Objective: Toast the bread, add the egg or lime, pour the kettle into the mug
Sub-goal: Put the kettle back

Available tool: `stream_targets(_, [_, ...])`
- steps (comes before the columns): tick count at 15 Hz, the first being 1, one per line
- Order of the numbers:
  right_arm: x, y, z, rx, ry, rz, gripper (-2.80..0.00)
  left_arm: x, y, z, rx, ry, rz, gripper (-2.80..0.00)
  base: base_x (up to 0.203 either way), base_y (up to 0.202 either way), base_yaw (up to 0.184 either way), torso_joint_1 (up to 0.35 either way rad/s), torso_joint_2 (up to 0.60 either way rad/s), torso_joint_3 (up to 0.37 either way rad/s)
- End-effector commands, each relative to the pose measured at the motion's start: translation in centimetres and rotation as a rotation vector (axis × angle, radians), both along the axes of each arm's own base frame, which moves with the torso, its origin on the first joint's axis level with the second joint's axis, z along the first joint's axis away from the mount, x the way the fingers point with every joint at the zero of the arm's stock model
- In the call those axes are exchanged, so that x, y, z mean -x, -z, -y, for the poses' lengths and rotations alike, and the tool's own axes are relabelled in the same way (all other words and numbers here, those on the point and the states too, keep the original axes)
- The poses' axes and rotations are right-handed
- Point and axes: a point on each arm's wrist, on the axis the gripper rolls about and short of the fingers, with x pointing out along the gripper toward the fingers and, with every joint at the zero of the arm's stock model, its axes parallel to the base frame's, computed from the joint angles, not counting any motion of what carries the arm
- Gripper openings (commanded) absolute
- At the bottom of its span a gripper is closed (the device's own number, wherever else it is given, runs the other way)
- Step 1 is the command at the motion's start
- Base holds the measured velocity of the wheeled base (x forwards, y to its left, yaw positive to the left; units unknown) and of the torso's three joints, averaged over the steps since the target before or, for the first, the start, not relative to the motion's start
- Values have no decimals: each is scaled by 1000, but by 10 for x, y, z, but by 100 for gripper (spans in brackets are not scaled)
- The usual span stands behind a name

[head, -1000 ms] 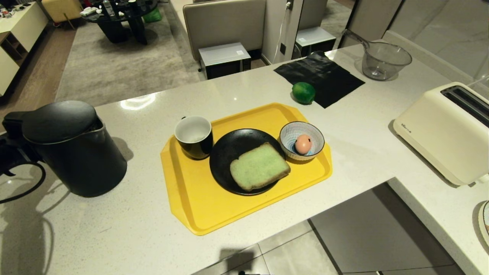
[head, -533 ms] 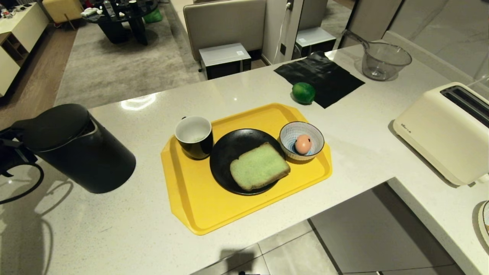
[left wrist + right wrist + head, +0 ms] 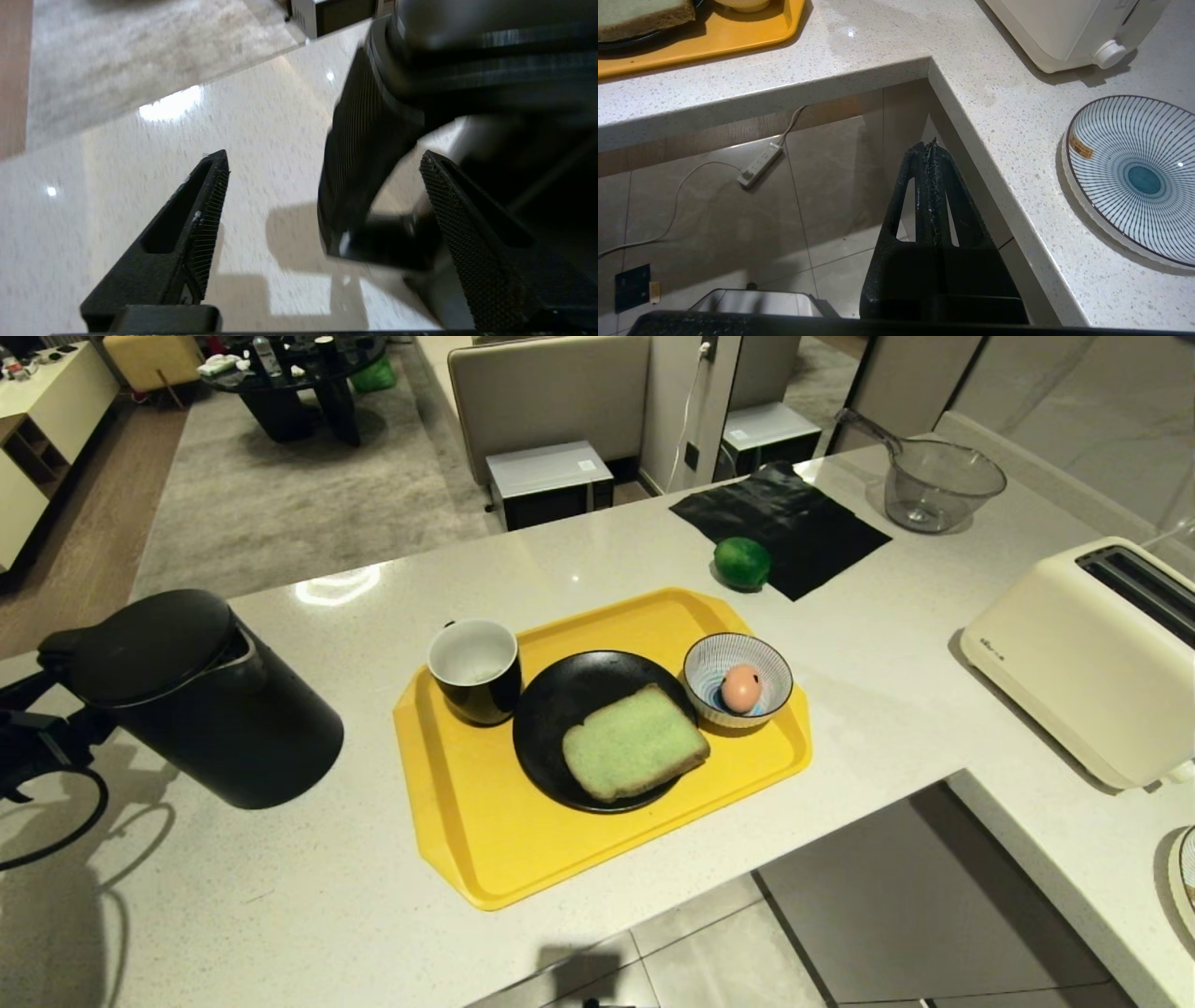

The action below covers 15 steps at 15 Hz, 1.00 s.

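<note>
- Since a second ago the kettle has been set down on the counter and now stands upright, and the left gripper has spread its fingers off the handle, which stands loose between them.
- The kettle sits at 9 o'clock from the tray.
- On the tray: the mug at 10 o'clock, the bread on a black plate, the egg in a striped bowl at 2 o'clock.
- The lime lies beyond the tray.
- The right gripper hangs pinched together, empty, below the counter edge.

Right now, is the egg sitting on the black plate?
No, the egg lies in the striped bowl beside the plate.
</note>
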Motion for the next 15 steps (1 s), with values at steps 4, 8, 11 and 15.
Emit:
stream_targets(4, [-2, 7, 0, 1, 0, -28, -280, 37, -7, 11, 12, -41, -2, 0, 0, 0, 0, 0, 0, 0])
stream_targets(8, [-2, 7, 0, 1, 0, -26, -280, 52, -23, 18, 45, -49, 38, 0, 0, 0, 0, 0, 0, 0])
stream_targets(11, [-2, 7, 0, 1, 0, -28, -280, 67, -42, 31, 59, -35, 94, 0, 0, 0, 0, 0, 0, 0])
stream_targets(15, [-2, 7, 0, 1, 0, -28, -280, 90, -70, 54, 39, -1, 176, 0, 0, 0, 0, 0, 0, 0])
